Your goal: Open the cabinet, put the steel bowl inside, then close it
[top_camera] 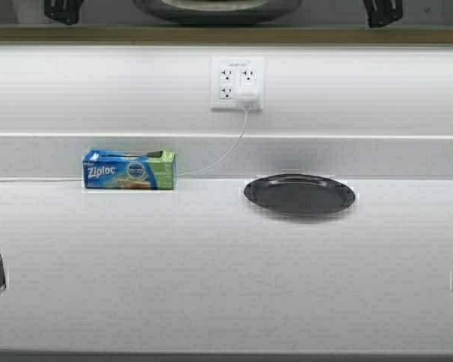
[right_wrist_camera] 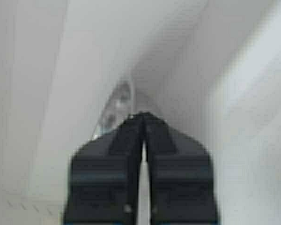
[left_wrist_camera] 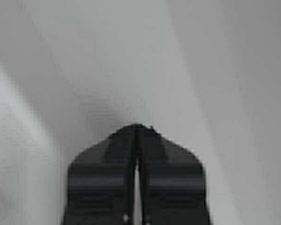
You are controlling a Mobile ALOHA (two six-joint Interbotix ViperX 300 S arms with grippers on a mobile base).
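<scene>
- While both arms reach up at the far top edge, the bowl (top_camera: 216, 10) sits between them inside the cabinet (top_camera: 226, 35), only its underside showing above the shelf lip, so the placing step looks done
- Left gripper (left_wrist_camera: 136, 133) is clenched on nothing, facing a pale inner wall
- Right gripper (right_wrist_camera: 143, 119) is likewise pinched together and empty, with a metal cabinet hinge just beyond its tips
- On the counter (top_camera: 211, 286): one dark plate (top_camera: 299, 194) right of centre, one Ziploc box (top_camera: 129, 170) to the left
- One outlet (top_camera: 238, 83) with one cord (top_camera: 225, 154)
</scene>
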